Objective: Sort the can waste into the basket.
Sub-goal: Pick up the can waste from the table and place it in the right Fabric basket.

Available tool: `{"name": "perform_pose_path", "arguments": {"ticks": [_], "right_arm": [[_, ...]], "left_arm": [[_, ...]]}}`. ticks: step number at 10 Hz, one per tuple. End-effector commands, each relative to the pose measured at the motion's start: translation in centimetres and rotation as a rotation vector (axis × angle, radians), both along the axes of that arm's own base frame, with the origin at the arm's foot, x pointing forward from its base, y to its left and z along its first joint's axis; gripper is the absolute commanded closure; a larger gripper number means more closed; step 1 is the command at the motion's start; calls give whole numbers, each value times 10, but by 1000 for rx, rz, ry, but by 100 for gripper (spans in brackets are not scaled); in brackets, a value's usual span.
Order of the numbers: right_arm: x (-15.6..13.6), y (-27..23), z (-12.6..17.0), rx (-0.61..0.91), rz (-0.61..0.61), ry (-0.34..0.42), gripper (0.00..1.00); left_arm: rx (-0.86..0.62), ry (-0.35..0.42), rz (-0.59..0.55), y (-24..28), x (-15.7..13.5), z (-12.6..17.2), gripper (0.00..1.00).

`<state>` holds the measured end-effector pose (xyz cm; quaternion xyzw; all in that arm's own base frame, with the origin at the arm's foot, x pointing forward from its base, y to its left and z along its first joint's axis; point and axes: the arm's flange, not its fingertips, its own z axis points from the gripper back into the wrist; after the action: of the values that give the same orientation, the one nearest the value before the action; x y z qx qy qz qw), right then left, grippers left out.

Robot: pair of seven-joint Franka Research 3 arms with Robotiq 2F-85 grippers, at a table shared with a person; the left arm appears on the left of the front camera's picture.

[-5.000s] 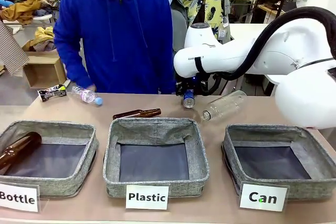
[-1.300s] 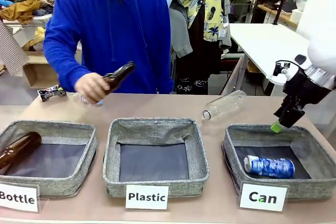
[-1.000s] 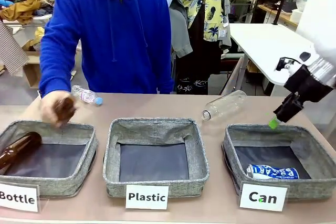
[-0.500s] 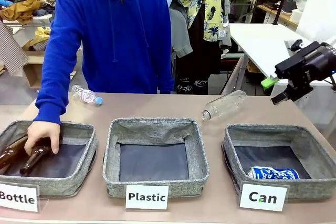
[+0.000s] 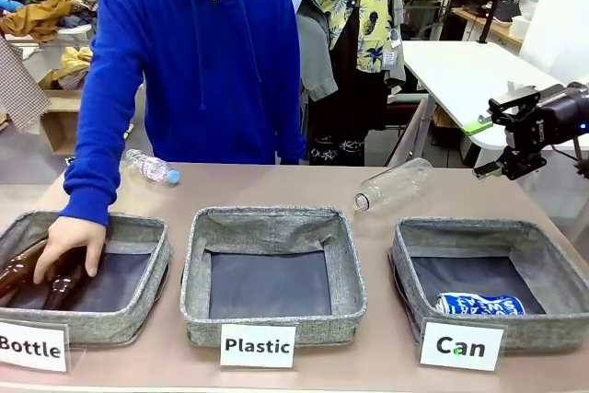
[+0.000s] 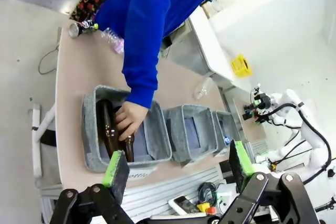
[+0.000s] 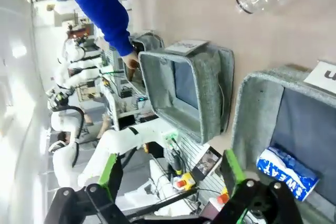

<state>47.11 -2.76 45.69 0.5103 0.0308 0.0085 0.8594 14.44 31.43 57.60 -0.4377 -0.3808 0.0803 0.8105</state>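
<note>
You can read three white cards standing on the surface [image 5: 377,370], each in front of a grey basket: the "Bottle" card [image 5: 32,346] before the left basket [image 5: 138,227], the "Plastic" card [image 5: 258,345] before the middle basket [image 5: 271,218], and the "Can" card [image 5: 461,346] before the right basket [image 5: 479,230]. The blue can [image 5: 479,304] inside that one carries white letters; in the right wrist view you can read "SWEAT" on it.
</note>
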Motion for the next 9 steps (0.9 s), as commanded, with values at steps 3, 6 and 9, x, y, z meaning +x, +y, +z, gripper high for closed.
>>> {"name": "perform_pose_path", "arguments": {"ticks": [3, 6, 9], "right_arm": [[-8, 4, 6, -44, 22, -54, 0], [-8, 4, 6, -44, 22, -54, 0], [-8, 4, 6, -44, 22, -54, 0]], "left_arm": [[33, -35, -48, -7, 6, -3, 0], [41, -11, -57, -28, 7, -9, 0], [224, 85, -121, -91, 54, -23, 0]]}}
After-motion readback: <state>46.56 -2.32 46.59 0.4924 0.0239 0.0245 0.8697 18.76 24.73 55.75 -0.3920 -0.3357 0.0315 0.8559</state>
